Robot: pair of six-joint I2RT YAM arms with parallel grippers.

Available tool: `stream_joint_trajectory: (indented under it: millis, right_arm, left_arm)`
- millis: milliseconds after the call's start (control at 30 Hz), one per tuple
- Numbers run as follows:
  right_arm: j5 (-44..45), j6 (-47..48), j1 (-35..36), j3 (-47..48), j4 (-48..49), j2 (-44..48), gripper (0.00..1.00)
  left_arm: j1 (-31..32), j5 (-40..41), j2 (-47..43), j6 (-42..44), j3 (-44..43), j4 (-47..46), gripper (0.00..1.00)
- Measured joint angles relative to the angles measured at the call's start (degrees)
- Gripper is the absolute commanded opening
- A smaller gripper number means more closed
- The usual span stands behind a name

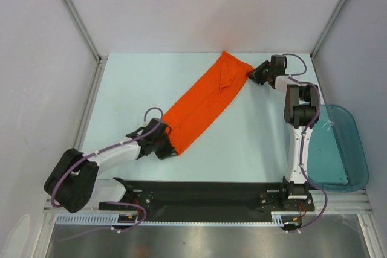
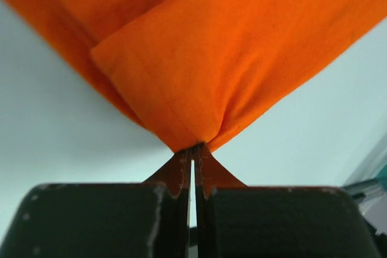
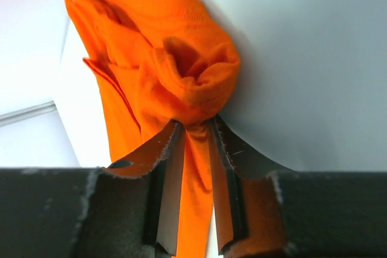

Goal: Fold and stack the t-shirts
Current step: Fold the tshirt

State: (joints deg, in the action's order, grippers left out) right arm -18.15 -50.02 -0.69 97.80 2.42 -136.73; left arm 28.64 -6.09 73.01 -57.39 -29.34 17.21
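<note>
Count: one table (image 1: 133, 89), one t-shirt (image 1: 202, 110), one bin (image 1: 357, 149), two arms, two pincers.

Table: pale and flat, enclosed by white walls on the left, far and right sides.

T-shirt: bright orange, gathered into a single long narrow band. Laid diagonally across the middle of the table, from near-left to far-right. Narrow near end just ahead of the left arm (image 1: 115, 155). Wider, rumpled far end close to the far edge of the table. Gripped at both ends, one pincer per end.

Bin: translucent teal, at the right edge of the table. Just beside the right arm (image 1: 299, 113) and well apart from the t-shirt.

Left pincer (image 2: 192, 149): fingers pressed together with only a hairline slit between them. Clamped on a pointed corner of cloth at the near end of the t-shirt, with the fabric fanning out beyond the tips.

Right pincer (image 3: 193, 126): fingers partly apart, closed on a thick bunched fold at the far end of the t-shirt. Gap between the two fingers filled with cloth running down between them.
</note>
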Motion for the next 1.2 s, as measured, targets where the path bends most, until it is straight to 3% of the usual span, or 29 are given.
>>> stream_joint_trajectory:
  millis: [200, 433, 533, 567, 600, 633, 667, 767, 967, 1200]
  right_arm:
    - [-0.8, 3.1, 1.7, 9.0, 0.8, -6.0, 0.27]
    - [-1.8, 4.9, 3.3, 16.6, -0.3, -10.5, 0.32]
    - [-3.4, 5.4, 2.8, 19.4, -2.2, -11.8, 0.33]
    - [-4.2, 5.6, 2.6, 20.4, -2.8, -12.4, 0.35]
    - [-5.1, 5.7, 2.3, 21.2, -3.3, -12.8, 0.35]
    - [-6.1, 6.1, 2.1, 22.0, -3.8, -13.2, 0.37]
    - [-6.8, 6.3, 1.9, 22.5, -4.3, -13.5, 0.38]
    - [-8.8, 7.1, 1.5, 23.5, -5.6, -13.9, 0.41]
    - [-12.8, 9.3, 0.0, 20.8, -6.2, -12.0, 0.45]
    - [-17.1, 10.7, -1.2, 19.1, -7.0, -11.0, 0.41]
  left_arm:
    - [15.9, 2.2, 3.5, -9.6, -1.6, -2.9, 0.0]
    - [29.5, -1.6, 20.2, -12.0, -16.4, -5.5, 0.02]
    - [32.5, -4.5, 23.0, -8.6, -20.7, -5.5, 0.11]
    - [33.0, -5.4, 22.8, -7.1, -21.3, -5.4, 0.24]
    - [33.1, -6.3, 22.5, -5.4, -21.8, -4.8, 0.3]
    - [33.1, -7.0, 22.2, -3.7, -22.4, -3.8, 0.46]
    - [33.0, -7.8, 21.8, -1.9, -23.1, -2.2, 0.54]
    - [32.6, -9.9, 19.4, 3.0, -25.1, 2.0, 0.72]
    - [28.1, -16.5, 13.0, 11.8, -30.3, 8.4, 0.68]
    - [8.7, -18.2, 3.0, 18.8, -28.7, 12.3, 0.64]
